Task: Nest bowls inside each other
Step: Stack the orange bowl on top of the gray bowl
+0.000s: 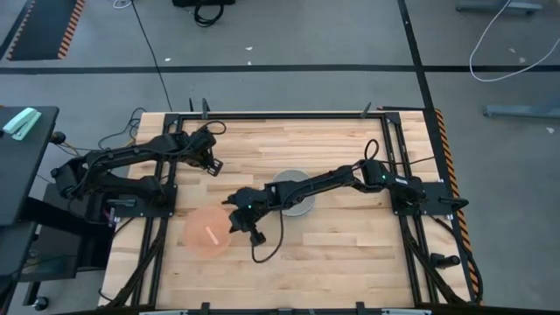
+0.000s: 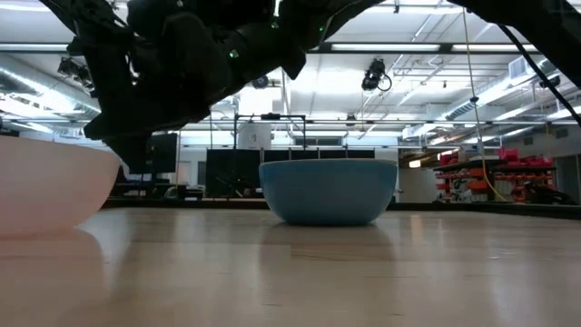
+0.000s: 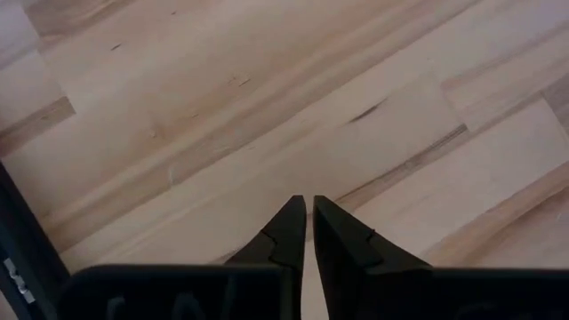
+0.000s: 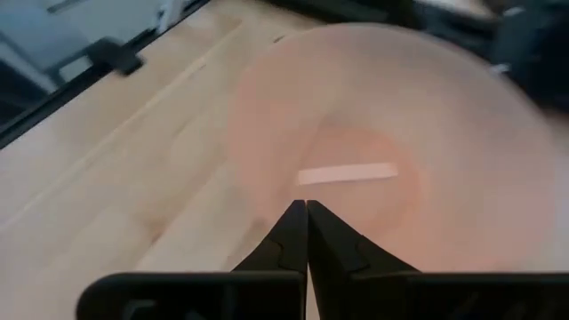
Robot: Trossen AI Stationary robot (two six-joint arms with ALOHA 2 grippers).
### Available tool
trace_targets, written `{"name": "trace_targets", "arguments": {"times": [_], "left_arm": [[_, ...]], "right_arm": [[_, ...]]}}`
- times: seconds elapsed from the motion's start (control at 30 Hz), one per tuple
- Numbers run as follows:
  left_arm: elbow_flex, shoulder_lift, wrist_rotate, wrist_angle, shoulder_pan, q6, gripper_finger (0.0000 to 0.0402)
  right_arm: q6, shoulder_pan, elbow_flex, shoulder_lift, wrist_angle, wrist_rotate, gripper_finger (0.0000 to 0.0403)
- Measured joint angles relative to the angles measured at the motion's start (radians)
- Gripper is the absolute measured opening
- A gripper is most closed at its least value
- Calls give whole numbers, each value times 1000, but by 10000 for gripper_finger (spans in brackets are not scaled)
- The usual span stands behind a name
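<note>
Right gripper (image 1: 236,220), fingers clenched on nothing, hovers at the right rim of the pink-orange bowl (image 1: 207,231) at table near-left, far closer than the clenched, idle left gripper (image 1: 213,164) at far-left.

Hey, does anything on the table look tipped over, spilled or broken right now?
Nothing stands out. The pink bowl and the blue bowl both sit upright on the table, apart from each other. No spill or damage shows.

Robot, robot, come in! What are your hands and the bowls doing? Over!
Right gripper shut, empty, at pink bowl rim. Left gripper shut, parked at the back. Blue bowl apart. Nothing blocking.
</note>
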Motion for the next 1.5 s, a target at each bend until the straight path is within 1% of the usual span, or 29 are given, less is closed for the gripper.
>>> {"name": "trace_targets", "arguments": {"times": [0.1,0.27,0.37,0.43,0.6,0.77,0.87,0.97,1.03,1.1,1.2,1.3,1.5], "left_arm": [[0,0,0,-4,0,0,36],[0,0,20,-61,0,-18,31],[0,0,56,-98,0,-25,30],[0,0,101,-117,0,-26,33],[0,0,217,-231,-2,-51,38],[0,0,235,-368,-63,-113,39],[-1,0,235,-406,-121,-167,38],[-1,0,236,-406,-176,-203,34],[-1,0,251,-405,-209,-230,31],[-1,0,268,-405,-243,-256,28],[-1,0,298,-406,-296,-288,28],[-1,0,319,-406,-354,-334,32],[-1,0,321,-391,-461,-419,32]], "right_arm": [[10,-24,0,0,23,0,10],[19,-46,0,0,9,3,8],[27,-43,0,0,5,-1,8],[30,-43,0,0,-12,-1,9],[31,-44,-1,-2,-107,0,8],[30,-43,-1,-13,-208,18,9],[27,-47,-2,-27,-292,24,7],[29,-50,0,-60,-369,49,7],[27,-51,1,-90,-431,86,7],[26,-49,0,-132,-474,124,7],[31,-48,0,-219,-537,139,6],[37,-47,-10,-308,-567,160,5],[99,-44,-98,-472,-586,257,5]]}}
